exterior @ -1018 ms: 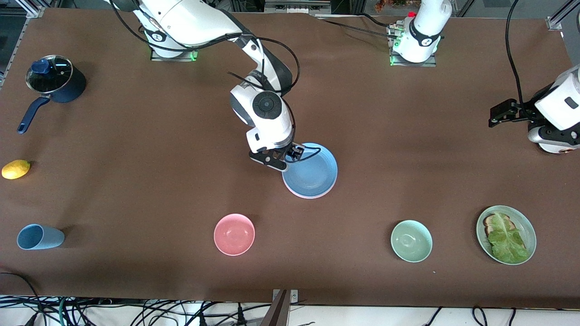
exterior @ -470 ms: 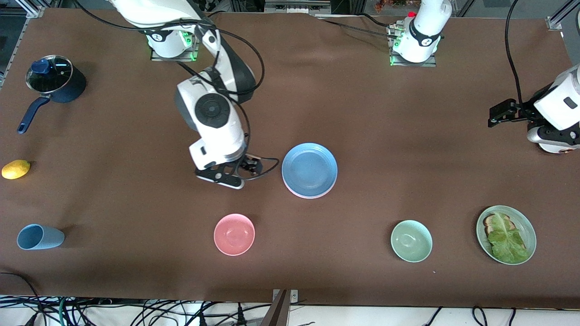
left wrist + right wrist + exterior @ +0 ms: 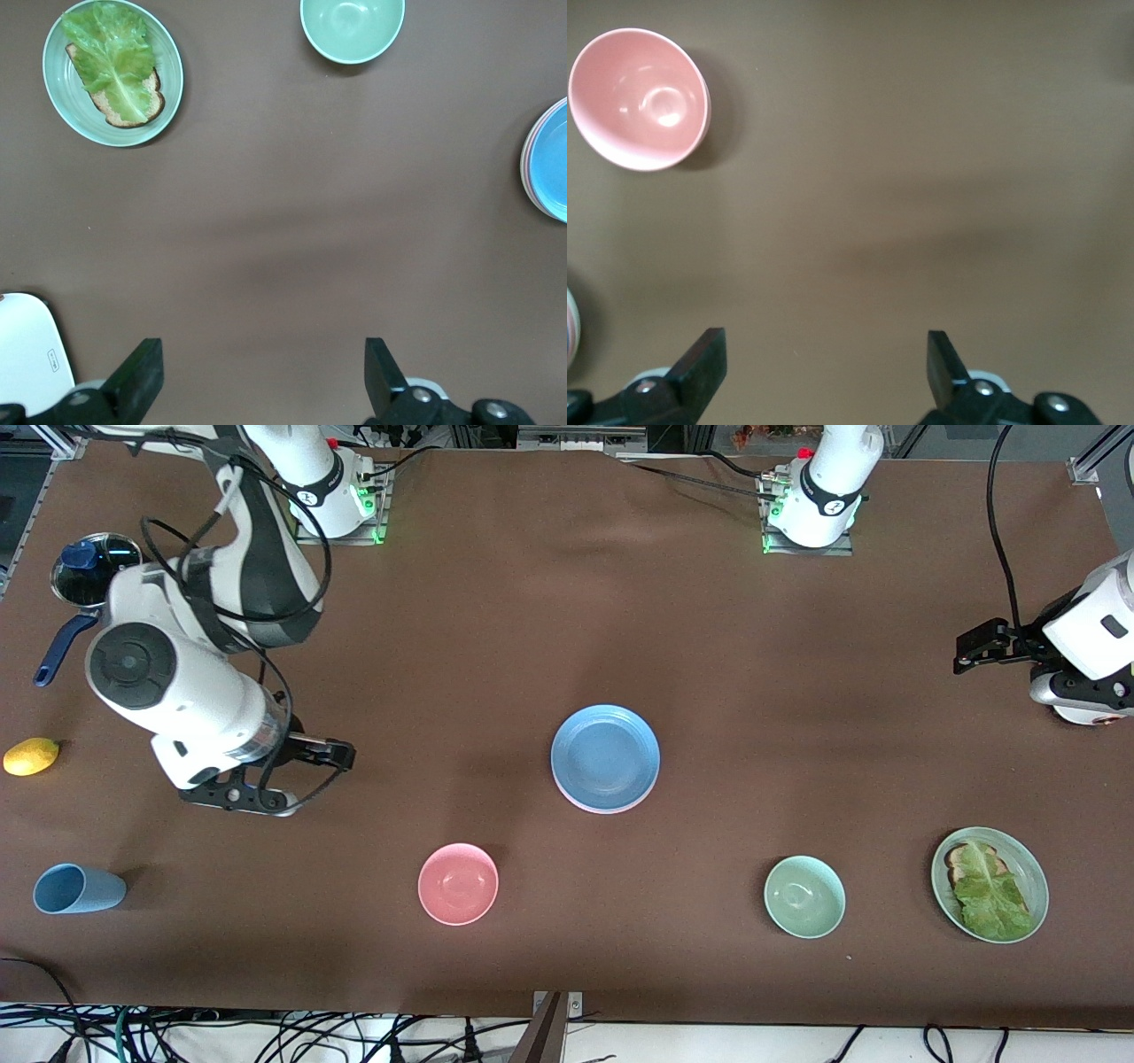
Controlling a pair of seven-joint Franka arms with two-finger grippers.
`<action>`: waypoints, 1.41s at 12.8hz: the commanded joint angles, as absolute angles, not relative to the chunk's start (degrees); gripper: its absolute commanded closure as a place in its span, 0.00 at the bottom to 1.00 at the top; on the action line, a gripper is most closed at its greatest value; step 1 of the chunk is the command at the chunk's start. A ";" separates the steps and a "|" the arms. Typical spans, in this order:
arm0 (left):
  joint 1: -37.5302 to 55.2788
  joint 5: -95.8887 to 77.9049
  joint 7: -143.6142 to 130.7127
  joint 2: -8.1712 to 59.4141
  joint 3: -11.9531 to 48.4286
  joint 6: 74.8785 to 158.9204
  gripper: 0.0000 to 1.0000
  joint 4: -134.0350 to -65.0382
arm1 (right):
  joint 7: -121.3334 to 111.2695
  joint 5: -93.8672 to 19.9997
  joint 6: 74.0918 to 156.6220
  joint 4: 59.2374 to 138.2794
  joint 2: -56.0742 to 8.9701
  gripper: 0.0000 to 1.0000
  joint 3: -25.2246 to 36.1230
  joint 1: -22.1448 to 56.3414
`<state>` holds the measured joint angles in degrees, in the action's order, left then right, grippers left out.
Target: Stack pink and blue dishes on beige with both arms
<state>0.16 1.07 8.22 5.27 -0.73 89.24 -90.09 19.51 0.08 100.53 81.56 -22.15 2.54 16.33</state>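
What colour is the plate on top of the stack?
Medium blue plate, clearest in the front view; a pink rim peeks out beneath it.

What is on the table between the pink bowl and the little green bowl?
Nothing. Between the pink bowl and green bowl is bare brown table, shown in the front view.

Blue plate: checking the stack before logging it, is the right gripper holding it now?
No. The blue plate lies on top of the stack in mid-table, while the right gripper hangs empty with open jaws, well off toward the right arm's end.

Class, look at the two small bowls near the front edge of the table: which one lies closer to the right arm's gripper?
The pink bowl. It sits toward the right arm's end of the table, closer to the open right gripper than the green bowl.
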 commanded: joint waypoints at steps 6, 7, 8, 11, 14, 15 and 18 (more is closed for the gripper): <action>0.79 0.70 7.12 4.66 -0.79 89.47 0.00 -90.88 | 1.17 -0.88 87.10 85.78 -6.69 0.00 -1.83 1.70; 0.79 0.70 7.12 4.66 -0.79 89.47 0.00 -90.97 | 0.71 -0.88 87.19 86.91 -5.72 0.00 -2.45 0.45; 0.79 0.70 7.12 4.66 -0.79 89.47 0.00 -90.88 | 0.79 -0.70 87.71 88.40 -4.84 0.00 -2.46 0.44; 0.79 0.70 7.12 4.66 -0.79 89.47 0.00 -90.88 | 1.58 -0.61 86.93 87.11 -5.10 0.00 -2.46 0.70; 0.79 0.70 7.12 4.66 -0.79 89.47 0.00 -90.88 | 2.99 0.00 87.01 86.48 -5.19 0.00 -2.55 0.88; 0.79 0.70 7.12 4.66 -0.79 89.47 0.00 -90.88 | 2.90 0.09 87.01 86.48 -5.19 0.00 -2.55 0.88; 0.79 0.70 7.12 4.66 -0.79 89.47 0.00 -90.97 | 2.90 0.09 86.40 85.61 -5.01 0.00 -2.29 0.79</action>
<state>0.49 1.07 7.61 5.31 -0.66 89.25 -90.20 2.20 -0.08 87.11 85.98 -6.27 -1.96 1.30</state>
